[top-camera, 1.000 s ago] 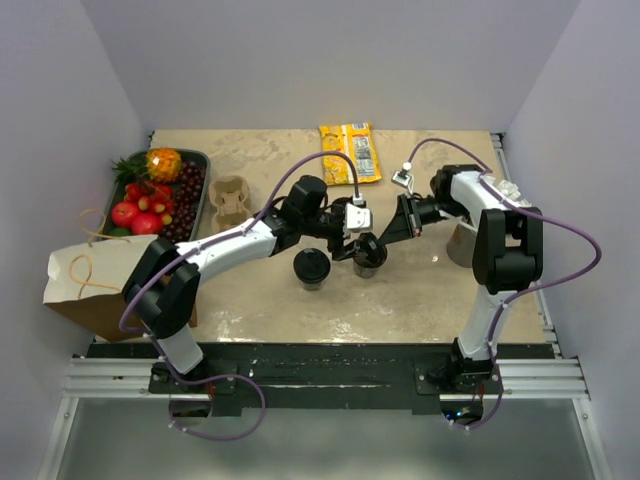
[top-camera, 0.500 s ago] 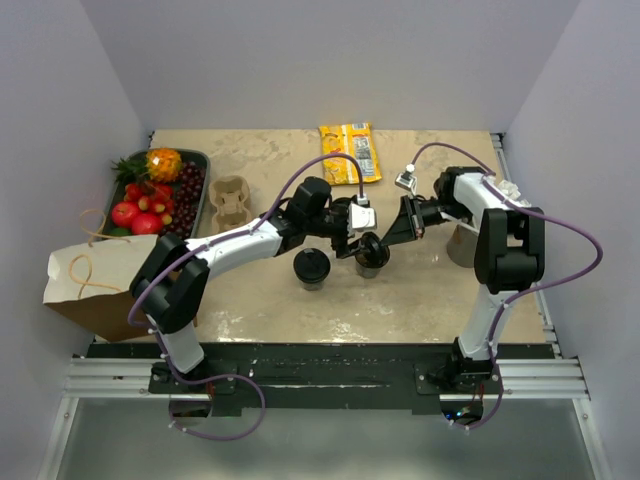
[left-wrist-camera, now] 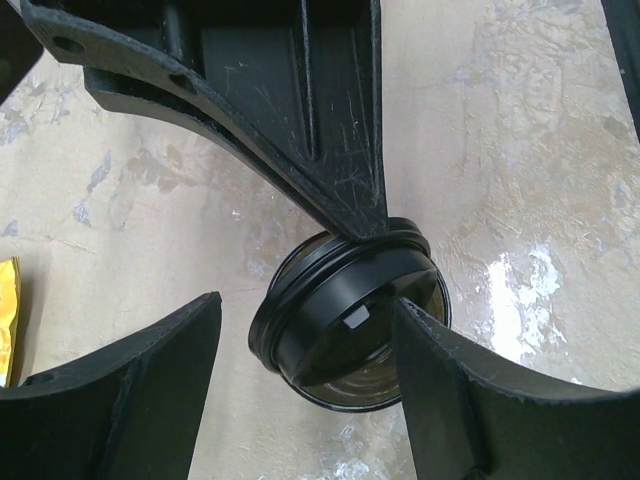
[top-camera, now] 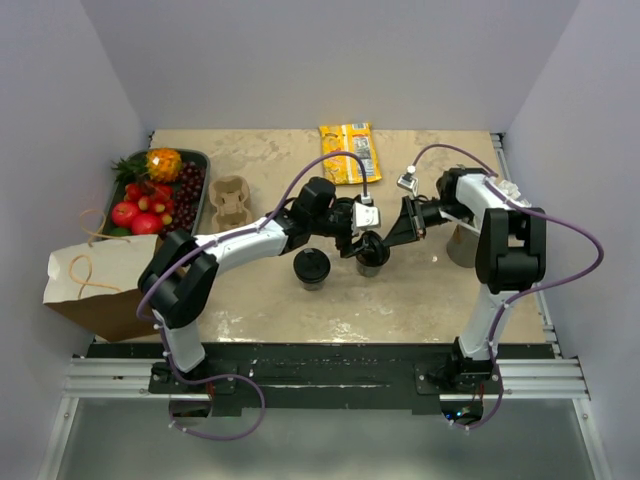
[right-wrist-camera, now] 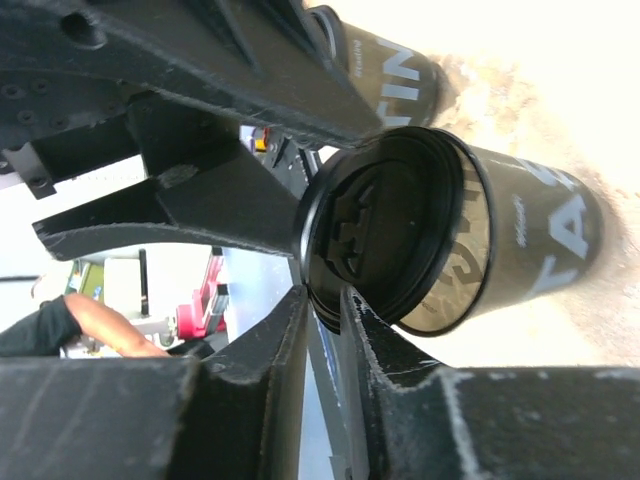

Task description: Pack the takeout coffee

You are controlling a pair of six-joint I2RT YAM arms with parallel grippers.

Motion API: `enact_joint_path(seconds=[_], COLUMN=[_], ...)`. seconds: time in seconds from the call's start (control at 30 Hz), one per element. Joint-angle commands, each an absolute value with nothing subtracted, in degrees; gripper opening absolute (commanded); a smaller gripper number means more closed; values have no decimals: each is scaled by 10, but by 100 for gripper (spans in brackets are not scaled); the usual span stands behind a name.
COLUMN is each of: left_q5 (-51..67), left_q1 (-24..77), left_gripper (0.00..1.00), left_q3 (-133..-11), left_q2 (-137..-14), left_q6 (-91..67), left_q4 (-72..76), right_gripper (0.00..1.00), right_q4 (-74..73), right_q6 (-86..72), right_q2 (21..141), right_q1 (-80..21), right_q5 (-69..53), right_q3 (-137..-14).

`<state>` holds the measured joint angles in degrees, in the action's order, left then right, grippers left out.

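Note:
Two dark takeout coffee cups stand mid-table. One cup (top-camera: pixel 311 268) has its lid on. On the other cup (top-camera: pixel 369 264) (right-wrist-camera: pixel 520 240) a black lid (top-camera: pixel 370 244) (left-wrist-camera: pixel 345 310) (right-wrist-camera: pixel 385 235) lies tilted, one side raised. My left gripper (top-camera: pixel 361 238) (left-wrist-camera: pixel 305 310) is open and straddles that lid from above, its fingers (left-wrist-camera: pixel 150 380) apart from it on one side. My right gripper (top-camera: pixel 384 242) (right-wrist-camera: pixel 322 295) comes in from the right. Its jaws are parted by a narrow gap, and the lid's rim sits between the tips.
A cardboard cup carrier (top-camera: pixel 229 200) lies left of the cups, beside a fruit tray (top-camera: pixel 204 160). A brown paper bag (top-camera: pixel 95 280) lies at the near left. A yellow snack packet (top-camera: pixel 350 152) is at the back, and a grey container (top-camera: pixel 460 245) stands at the right.
My left arm has shifted a little to the right over the cup. The right gripper stays at the lid's rim, its jaws now slightly parted.

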<state>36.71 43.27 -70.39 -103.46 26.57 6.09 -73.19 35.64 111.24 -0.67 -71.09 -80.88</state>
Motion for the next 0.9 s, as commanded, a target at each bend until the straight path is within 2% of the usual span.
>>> enact_joint_path(seconds=[0.0, 0.37, 0.87], left_q5=[383, 390, 396], left_q1=[439, 439, 439], left_gripper=[73, 72, 72], left_q3=[-733, -744, -754], left_q2=[-1038, -1049, -1062], left_q6=[254, 243, 229], left_q4=[100, 87, 69], right_gripper=[25, 31, 34], right_q4=[-691, -600, -561], right_q6=[322, 248, 214], right_q2=[1078, 1042, 1053], right_q1=[-2, -2, -1], right_q5=[-693, -647, -630], right_q3=[-799, -780, -755])
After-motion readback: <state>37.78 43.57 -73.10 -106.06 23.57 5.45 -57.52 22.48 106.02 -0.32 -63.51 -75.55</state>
